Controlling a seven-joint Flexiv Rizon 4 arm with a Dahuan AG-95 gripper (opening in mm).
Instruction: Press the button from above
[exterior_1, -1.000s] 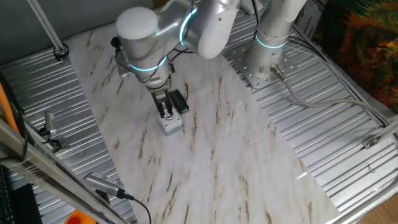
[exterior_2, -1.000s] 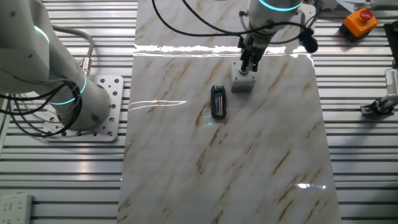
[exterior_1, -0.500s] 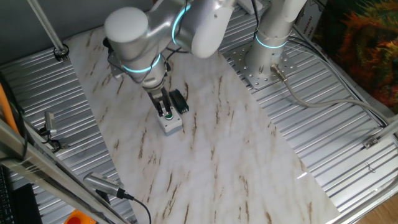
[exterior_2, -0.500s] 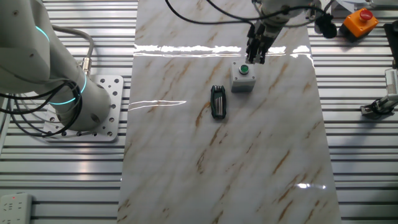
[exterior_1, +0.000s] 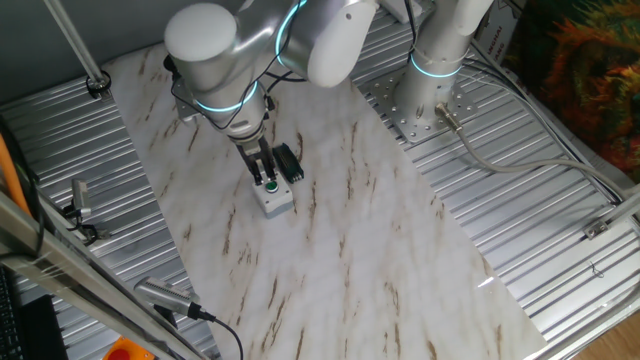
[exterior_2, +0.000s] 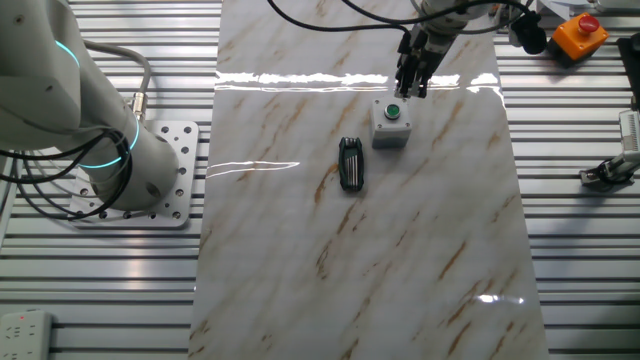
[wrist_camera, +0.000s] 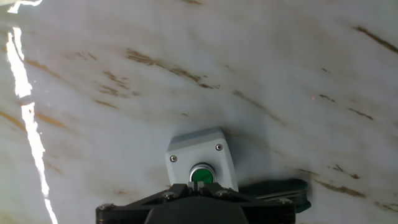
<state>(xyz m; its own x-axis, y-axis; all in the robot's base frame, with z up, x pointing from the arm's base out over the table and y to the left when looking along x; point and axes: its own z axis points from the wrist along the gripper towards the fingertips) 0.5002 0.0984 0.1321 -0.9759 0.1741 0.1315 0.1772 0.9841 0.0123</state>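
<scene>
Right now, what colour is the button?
Green, on a light-grey box; the button shows best in the hand view.

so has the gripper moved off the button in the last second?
Yes. The gripper has risen off the button; the grey box stayed put.

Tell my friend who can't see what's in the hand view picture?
A green button sits in the top of a small grey box on a white marble table with brown streaks. The dark pincer fills the bottom edge, just below the button, and a black block peeks out beside the box.
</scene>
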